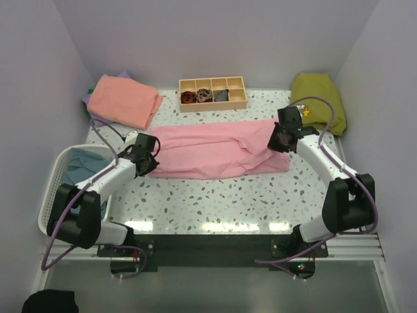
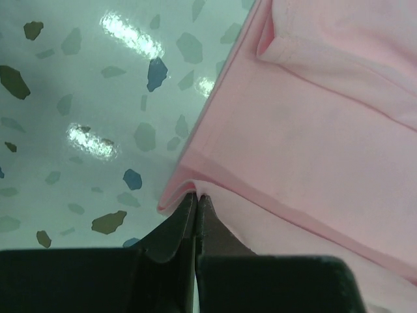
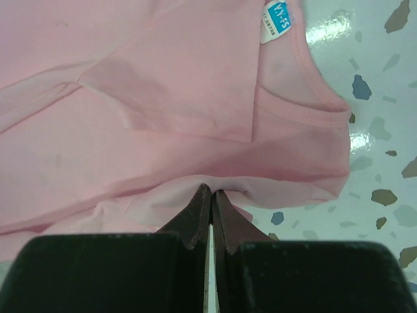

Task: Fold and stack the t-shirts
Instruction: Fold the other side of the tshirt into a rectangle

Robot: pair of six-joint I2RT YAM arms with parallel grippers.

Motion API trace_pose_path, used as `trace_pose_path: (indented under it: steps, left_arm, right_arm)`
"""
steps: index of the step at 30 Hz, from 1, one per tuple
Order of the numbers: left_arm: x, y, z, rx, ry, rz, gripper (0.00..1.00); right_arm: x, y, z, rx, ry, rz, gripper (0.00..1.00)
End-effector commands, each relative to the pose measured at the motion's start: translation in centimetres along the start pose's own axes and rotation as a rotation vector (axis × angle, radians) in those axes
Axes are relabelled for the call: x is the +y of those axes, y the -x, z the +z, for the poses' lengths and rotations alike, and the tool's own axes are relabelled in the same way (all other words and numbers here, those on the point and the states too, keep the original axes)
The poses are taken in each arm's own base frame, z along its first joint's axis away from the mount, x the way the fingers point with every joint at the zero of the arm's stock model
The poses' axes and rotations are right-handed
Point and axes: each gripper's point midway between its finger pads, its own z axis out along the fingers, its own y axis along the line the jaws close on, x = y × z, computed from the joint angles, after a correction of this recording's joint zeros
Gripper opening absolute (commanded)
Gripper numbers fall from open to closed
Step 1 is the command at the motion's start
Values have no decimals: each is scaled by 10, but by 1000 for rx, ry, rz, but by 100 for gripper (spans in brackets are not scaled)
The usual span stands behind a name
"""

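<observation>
A light pink t-shirt [image 1: 218, 151] lies folded lengthwise across the middle of the table. My left gripper [image 1: 148, 160] is shut on its left edge; the left wrist view shows the jaws [image 2: 197, 195] pinching a fold of pink cloth [image 2: 313, 130]. My right gripper [image 1: 281, 138] is shut on its right end; the right wrist view shows the jaws [image 3: 211, 190] pinching the cloth [image 3: 169, 98] near the collar and blue label [image 3: 277, 18]. A folded salmon-coral t-shirt [image 1: 124, 100] lies at the back left on a lavender one [image 1: 86, 99]. A teal-blue shirt [image 1: 81, 168] sits in the basket.
A white laundry basket [image 1: 53, 189] stands at the left edge. A compartmented wooden tray [image 1: 213, 93] with small dark items stands at the back centre. An olive-green cloth [image 1: 319, 99] lies at the back right. Walls close in the table on three sides.
</observation>
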Motion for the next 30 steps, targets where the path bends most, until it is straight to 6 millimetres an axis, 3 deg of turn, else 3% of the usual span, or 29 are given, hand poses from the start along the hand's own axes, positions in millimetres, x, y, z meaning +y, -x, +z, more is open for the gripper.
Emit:
trace_pose_path:
  steps: [1,9,17,18,19,20,22,23,28,30]
  left_arm:
    - [-24,39,8,-96,-24,-7,0]
    - [-35,53,36,-89,30,17,0]
    - [-26,52,55,-67,101,20,2]
    - [-25,51,58,-62,101,23,6]
    - [-27,52,60,-54,91,32,13]
    - [-26,52,61,-50,93,37,31]
    - [-25,55,61,-57,116,31,49]
    - [-23,55,60,-59,125,28,64]
    - [-6,62,46,-101,161,7,72]
    - [-5,66,36,-117,149,2,72]
  right_arm:
    - [14,30,11,-53,25,-19,0]
    - [24,50,42,-30,22,-39,0]
    - [41,64,77,19,49,-22,0]
    - [45,65,85,29,59,-22,4]
    - [46,67,88,37,61,-23,16]
    - [48,68,92,44,63,-30,27]
    - [55,77,99,42,81,-49,44]
    - [57,83,101,24,87,-52,50]
    - [58,126,83,-95,91,-50,54]
    - [55,129,76,-96,96,-52,55]
